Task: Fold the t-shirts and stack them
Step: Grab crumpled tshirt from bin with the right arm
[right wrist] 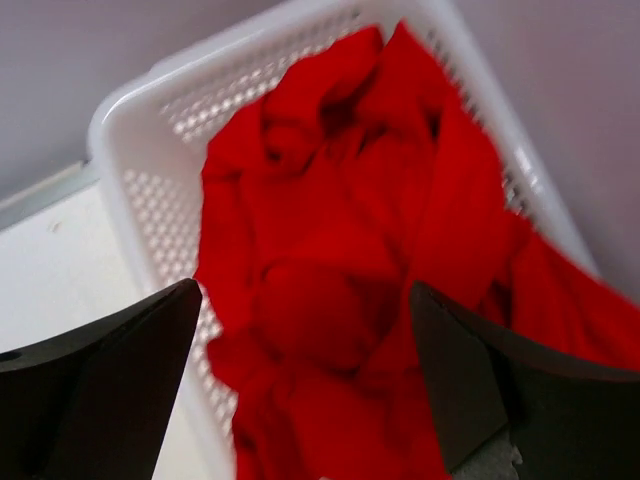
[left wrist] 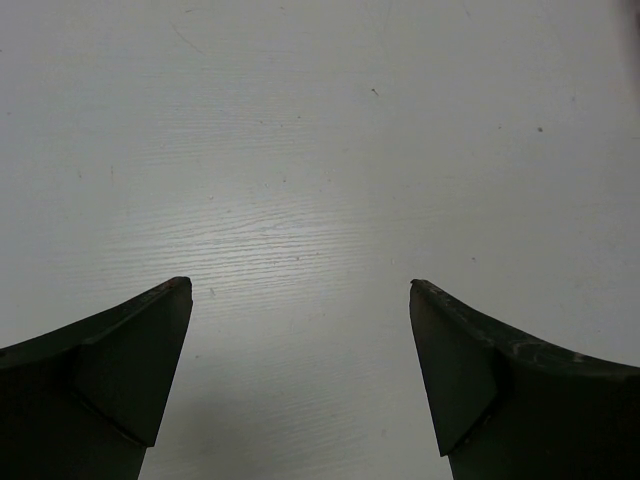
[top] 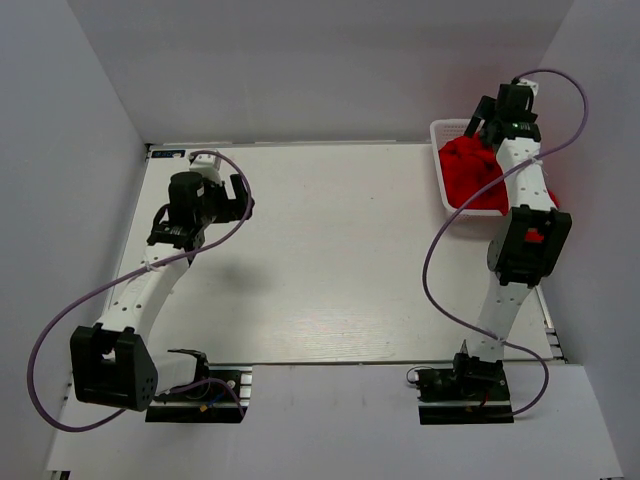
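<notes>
Workspace with two arms, seen from above and from both wrists. Red t-shirts [right wrist: 340, 280] are seen crumpled together in a white lattice basket [right wrist: 130, 110] at the far right corner of the table [top: 330, 250]. The number of shirts cannot be counted, since the folds merge and the right wrist view is blurred. Some cloth appears to spill over the basket's right rim, and the near end of the heap is cut off by the frame. In the top view the basket is partly hidden by the right arm. The right gripper [right wrist: 305, 300] is held over the heap, fingers spread apart and nothing clasped; whether the tips touch cloth cannot be told. The left gripper [left wrist: 300, 290] is likewise spread wide and unloaded, over the pale tabletop at the far left, well apart from the shirts
</notes>
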You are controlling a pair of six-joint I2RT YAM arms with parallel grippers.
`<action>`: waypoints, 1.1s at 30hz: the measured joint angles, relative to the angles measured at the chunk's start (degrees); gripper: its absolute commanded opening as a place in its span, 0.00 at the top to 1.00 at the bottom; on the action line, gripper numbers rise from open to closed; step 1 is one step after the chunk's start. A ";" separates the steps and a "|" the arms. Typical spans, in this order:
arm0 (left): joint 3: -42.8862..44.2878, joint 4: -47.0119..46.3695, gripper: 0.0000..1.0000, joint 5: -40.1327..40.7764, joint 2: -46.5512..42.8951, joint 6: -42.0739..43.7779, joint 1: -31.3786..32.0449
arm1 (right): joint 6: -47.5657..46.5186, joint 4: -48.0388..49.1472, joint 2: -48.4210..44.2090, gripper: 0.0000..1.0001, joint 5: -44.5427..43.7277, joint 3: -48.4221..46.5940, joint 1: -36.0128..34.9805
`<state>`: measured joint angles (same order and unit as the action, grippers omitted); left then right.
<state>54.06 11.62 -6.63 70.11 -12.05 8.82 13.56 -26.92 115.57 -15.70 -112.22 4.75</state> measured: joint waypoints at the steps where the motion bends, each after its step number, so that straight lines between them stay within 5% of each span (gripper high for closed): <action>1: -0.02 -0.04 0.00 -0.13 0.02 -0.02 0.00 | -0.61 -0.09 2.03 0.10 0.04 -2.51 0.92; 14: -0.02 -0.42 0.00 -0.33 6.71 -0.07 0.00 | -8.22 4.74 14.27 0.16 2.64 -9.09 3.26; 29: 0.46 -0.07 0.00 0.44 8.39 -1.09 0.00 | -7.69 2.95 16.74 0.48 2.16 -7.52 4.68; 33: 0.46 -0.07 0.00 0.61 8.39 -1.38 0.00 | -7.37 2.01 16.79 0.43 2.62 -6.80 4.87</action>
<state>54.52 11.55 -6.02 78.50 -13.43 8.82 6.20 -24.91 132.35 -13.08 -119.02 9.63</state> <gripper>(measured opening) 0.995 0.534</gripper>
